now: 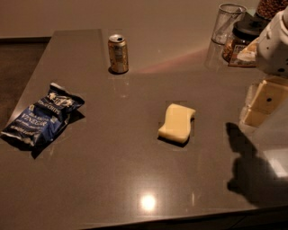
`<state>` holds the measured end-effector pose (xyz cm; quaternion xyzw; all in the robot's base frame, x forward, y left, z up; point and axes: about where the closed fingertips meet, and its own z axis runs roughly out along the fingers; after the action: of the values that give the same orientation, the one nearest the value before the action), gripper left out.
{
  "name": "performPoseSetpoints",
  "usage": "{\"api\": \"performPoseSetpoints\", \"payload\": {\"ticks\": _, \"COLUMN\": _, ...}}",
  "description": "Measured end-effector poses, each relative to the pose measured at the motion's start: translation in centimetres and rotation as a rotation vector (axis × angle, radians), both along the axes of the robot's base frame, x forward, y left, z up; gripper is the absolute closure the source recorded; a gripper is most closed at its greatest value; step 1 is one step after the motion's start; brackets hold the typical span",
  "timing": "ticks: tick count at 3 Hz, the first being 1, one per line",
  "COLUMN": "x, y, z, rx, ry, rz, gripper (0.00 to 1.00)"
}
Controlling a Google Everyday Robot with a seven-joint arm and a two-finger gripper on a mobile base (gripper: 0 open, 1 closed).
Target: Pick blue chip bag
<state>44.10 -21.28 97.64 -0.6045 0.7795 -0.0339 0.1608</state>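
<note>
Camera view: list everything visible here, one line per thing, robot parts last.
blue chip bag: one, dark blue with white lettering, lying by the counter's left edge
soda can: one, gold-brown, upright at the back, left of centre
sponge: one, pale yellow, lying near the counter's middle
clear cup: one, transparent, upright at the back right
jar: one, dark lid and brownish contents, just right of the cup, partly behind the arm
second container: one, brown contents, top right corner, mostly cut off
counter: one, glossy dark grey-brown, under everything
arm: one, white, at the right edge
gripper: one, cream, over the counter's right side, far from the bag
</note>
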Motion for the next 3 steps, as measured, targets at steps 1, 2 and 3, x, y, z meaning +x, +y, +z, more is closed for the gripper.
{"api": "performPoseSetpoints", "payload": {"ticks": 1, "x": 0.9, "y": 1.2, "z": 0.0, "rx": 0.008, "ry": -0.006, "rz": 0.012, "gripper": 0.00}}
{"api": "performPoseSetpoints", "payload": {"ticks": 2, "x": 2.5, "y": 4.2, "z": -0.5, "rx": 0.013, "ry": 0.000, "rz": 0.056, "gripper": 0.00}}
{"api": "performPoseSetpoints", "payload": {"ticks": 3, "x": 4.2, "y": 8.0, "z": -1.2, "rx": 0.014, "ry": 0.017, "rz": 0.111, "gripper": 0.00}}
